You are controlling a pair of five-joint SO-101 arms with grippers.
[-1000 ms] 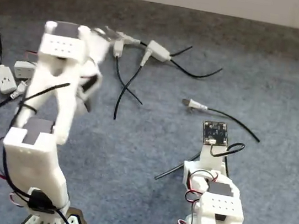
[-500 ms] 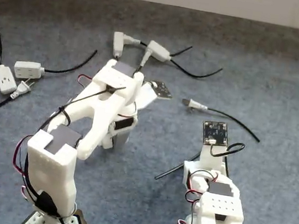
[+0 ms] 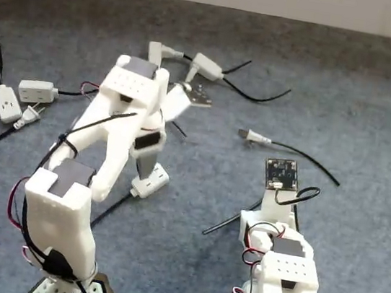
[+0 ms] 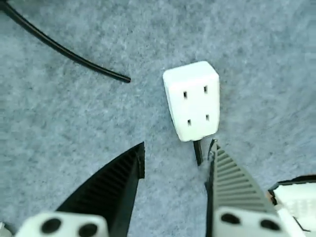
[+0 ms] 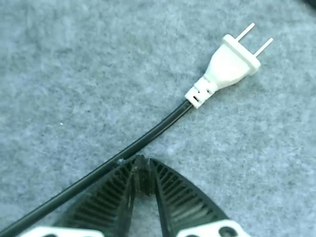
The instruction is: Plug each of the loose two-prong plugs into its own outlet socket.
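Jaws parted, the left gripper hung just short of the socket, whose length ran straight away from it.

five white box-shaped plastic outlet sockets on black cords, two loose white two-prong plugs, two white robot arms, one grey carpeted table

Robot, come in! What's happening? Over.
Left jaws open over white plastic outlet socket. Right jaws shut beside black cord of white two-prong plug. Black cable end near socket.
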